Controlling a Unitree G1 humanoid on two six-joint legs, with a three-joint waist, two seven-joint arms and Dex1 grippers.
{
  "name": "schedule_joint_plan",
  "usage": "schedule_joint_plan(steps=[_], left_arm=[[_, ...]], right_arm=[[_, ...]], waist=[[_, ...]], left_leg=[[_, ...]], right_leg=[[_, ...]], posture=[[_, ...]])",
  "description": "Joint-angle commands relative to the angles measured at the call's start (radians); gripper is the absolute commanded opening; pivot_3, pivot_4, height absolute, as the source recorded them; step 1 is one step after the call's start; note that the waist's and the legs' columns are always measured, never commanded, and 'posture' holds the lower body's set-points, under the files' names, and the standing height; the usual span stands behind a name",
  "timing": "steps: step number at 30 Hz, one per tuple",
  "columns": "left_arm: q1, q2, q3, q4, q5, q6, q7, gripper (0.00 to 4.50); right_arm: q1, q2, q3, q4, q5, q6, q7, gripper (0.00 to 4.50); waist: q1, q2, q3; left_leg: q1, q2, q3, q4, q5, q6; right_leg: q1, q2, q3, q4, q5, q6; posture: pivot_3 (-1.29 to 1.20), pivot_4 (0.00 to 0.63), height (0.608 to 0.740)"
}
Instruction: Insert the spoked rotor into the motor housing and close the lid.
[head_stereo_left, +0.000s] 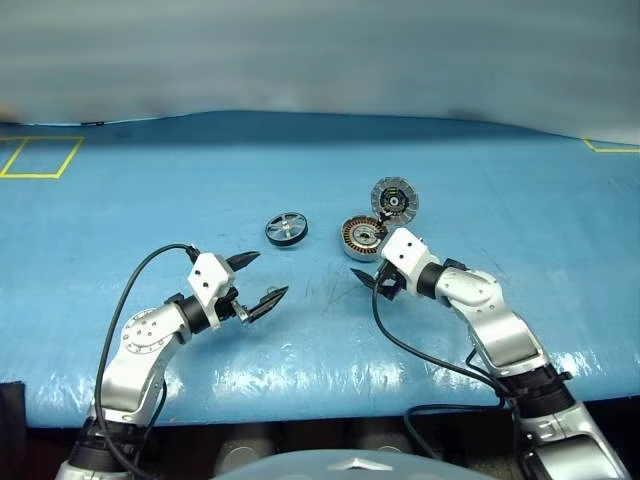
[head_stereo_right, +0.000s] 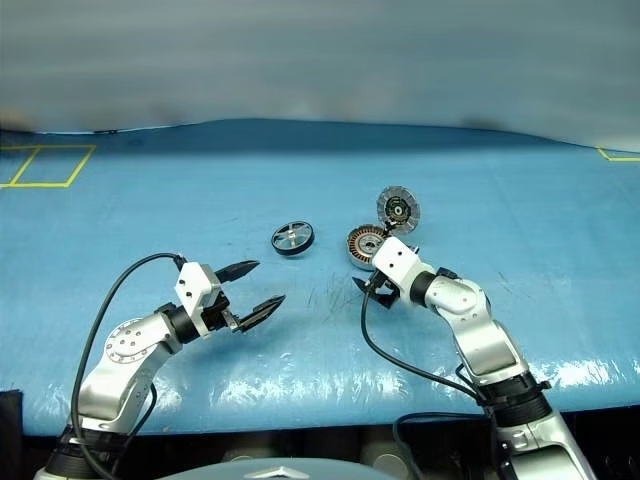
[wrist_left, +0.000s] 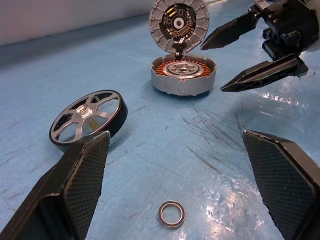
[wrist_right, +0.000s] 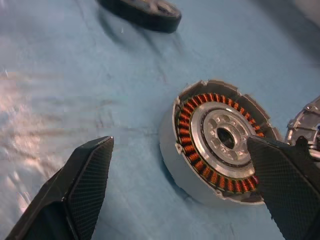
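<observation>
I see the motor housing (head_stereo_left: 362, 238) sitting open on the blue tabletop (head_stereo_left: 120, 220), its copper windings and silver hub facing up. The lid (head_stereo_left: 394, 199) stands tilted up at the housing's far edge, touching it, its grey segmented face turned toward me. The spoked rotor (head_stereo_left: 287, 229) lies flat on the tabletop to the left of the housing, apart from it. My right hand (head_stereo_left: 375, 284) hovers just in front of the housing with its fingers spread wide, holding nothing. My left hand (head_stereo_left: 257, 279) hangs nearer me, left of the right one, fingers also apart and empty. A small metal ring (wrist_left: 171, 214) lies on the tabletop between the left fingers.
</observation>
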Motion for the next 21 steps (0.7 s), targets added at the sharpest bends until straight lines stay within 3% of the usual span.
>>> schedule_joint_plan(steps=[1,10,21], left_arm=[[-0.001,-0.003,-0.005,-0.023,0.007,-0.021,0.003,4.5],[0.018,-0.009,-0.019,-0.028,0.022,-0.025,0.014,4.5],[0.062,-0.006,-0.022,-0.045,0.027,-0.028,0.032,4.5]], right_arm=[[-0.101,-0.04,0.072,0.013,-0.091,-0.054,0.086,4.47],[-0.322,0.005,0.195,0.289,-0.201,-0.208,0.203,4.47],[-0.377,0.002,0.195,0.402,-0.258,-0.284,0.241,4.47]], waist=[[-0.001,0.0,0.0],[-0.006,-0.004,0.003],[-0.005,-0.005,0.003]], left_leg=[[0.0,0.0,0.0,0.0,0.0,0.0],[0.0,0.0,-0.001,0.0,0.001,-0.001],[0.0,0.0,-0.002,0.0,0.001,-0.001]], right_leg=[[0.0,0.0,0.0,0.0,0.0,0.0],[0.0,0.0,0.0,0.001,0.0,0.0],[0.001,-0.006,-0.001,0.001,0.0,0.0]], posture=[[0.0,0.15,0.74],[0.0,0.15,0.74],[0.0,0.15,0.74]])
